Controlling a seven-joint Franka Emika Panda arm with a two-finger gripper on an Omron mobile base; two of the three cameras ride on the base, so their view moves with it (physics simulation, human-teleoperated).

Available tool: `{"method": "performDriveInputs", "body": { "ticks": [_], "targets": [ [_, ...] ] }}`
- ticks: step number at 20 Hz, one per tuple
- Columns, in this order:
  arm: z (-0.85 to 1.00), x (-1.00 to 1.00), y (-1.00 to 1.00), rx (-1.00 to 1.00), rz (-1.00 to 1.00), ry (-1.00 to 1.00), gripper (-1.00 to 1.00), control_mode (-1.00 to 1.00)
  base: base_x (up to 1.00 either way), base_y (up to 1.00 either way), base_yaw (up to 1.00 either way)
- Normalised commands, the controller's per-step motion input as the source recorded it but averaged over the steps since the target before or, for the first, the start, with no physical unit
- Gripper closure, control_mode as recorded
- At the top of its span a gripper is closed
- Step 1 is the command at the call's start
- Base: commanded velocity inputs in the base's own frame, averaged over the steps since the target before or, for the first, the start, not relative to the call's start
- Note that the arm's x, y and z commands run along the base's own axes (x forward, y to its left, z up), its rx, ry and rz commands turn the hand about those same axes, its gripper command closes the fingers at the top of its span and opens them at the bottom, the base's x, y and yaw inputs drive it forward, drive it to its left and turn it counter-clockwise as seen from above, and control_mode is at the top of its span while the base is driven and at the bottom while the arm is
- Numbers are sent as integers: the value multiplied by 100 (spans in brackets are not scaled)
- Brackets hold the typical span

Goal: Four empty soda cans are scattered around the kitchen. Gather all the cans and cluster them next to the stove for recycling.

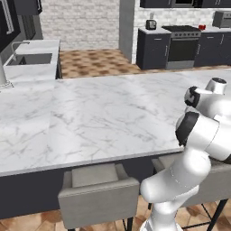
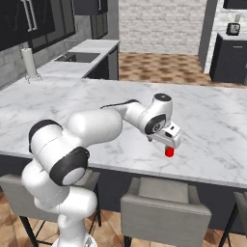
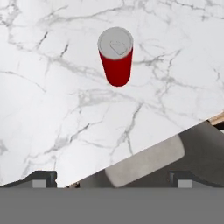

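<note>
We are seeing small red cylindrical soda can with silver top point(image 3: 116, 61) standing upright on white marble bench point(image 3: 52, 109), near its edge. Pincer point(image 3: 111, 179) hovering above, fingers spread wide, gripping nothing. Grey padded stool point(image 2: 164, 205) sitting below edge. Left base view showing black stove point(image 1: 182, 45) far behind.

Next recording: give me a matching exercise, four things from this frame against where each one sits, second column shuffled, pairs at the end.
Things:
1. soda can
2. stove
3. sink
4. pincer

Places:
A. set into the side counter at the left
B. upright on the marble island, near its front edge
C. open, just above the can
D. against the far wall, between dark cabinets

Pairs: 1-B, 2-D, 3-A, 4-C
</note>
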Motion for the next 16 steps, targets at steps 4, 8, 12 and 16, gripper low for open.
{"method": "performDriveInputs", "body": {
  "ticks": [4, 8, 12, 16],
  "targets": [
    [-11, 30, -13, 1, 0, 0, -100, -100, 0, 0, 0],
    [-10, 29, -17, 1, 0, 0, -100, -100, 0, 0, 0],
    [-12, 28, -18, 1, 0, 0, -100, -100, 0, 0, 0],
    [-11, 28, -19, 1, 0, 0, -100, -100, 0, 0, 0]
  ]
}}
